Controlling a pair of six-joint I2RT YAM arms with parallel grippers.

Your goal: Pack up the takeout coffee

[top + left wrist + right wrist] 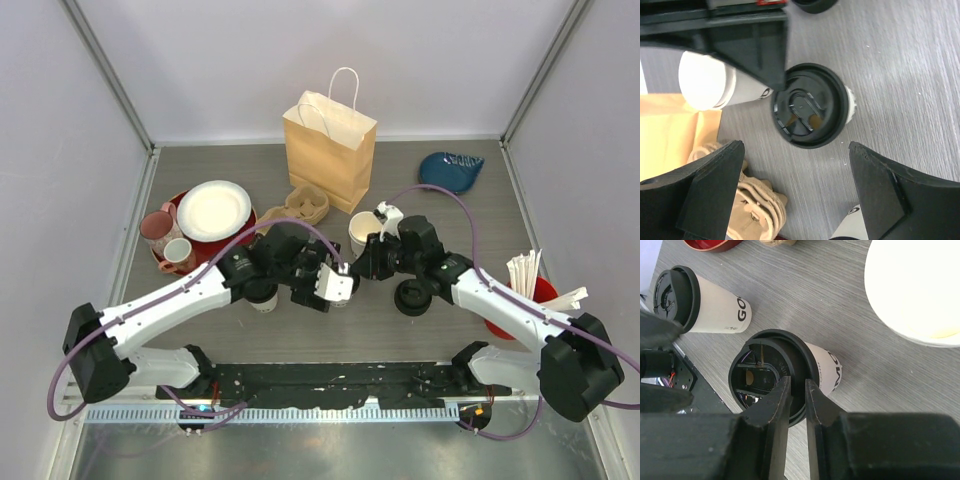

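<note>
Grey desk (400, 335) from above: one paper bag (330, 150), one lidless cup (362, 232). Left wrist: left pincer (797, 150) spread wide, straddling one lidded cup (812, 105). Right wrist: two lidded cups; right pincer (797, 385) is empty at the nearer one's lid rim, other lidded cup (695, 300) apart.

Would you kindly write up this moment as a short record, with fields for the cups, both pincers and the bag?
centre cup: upright, black lid on
left pincer: open, fingers either side of the centre cup, not touching
right pincer: narrow, empty at the lid's rim
second lidded cup: apart, ungripped
open cup: no lid
paper bag: upright at the back
cup carrier: in front of the bag
</note>
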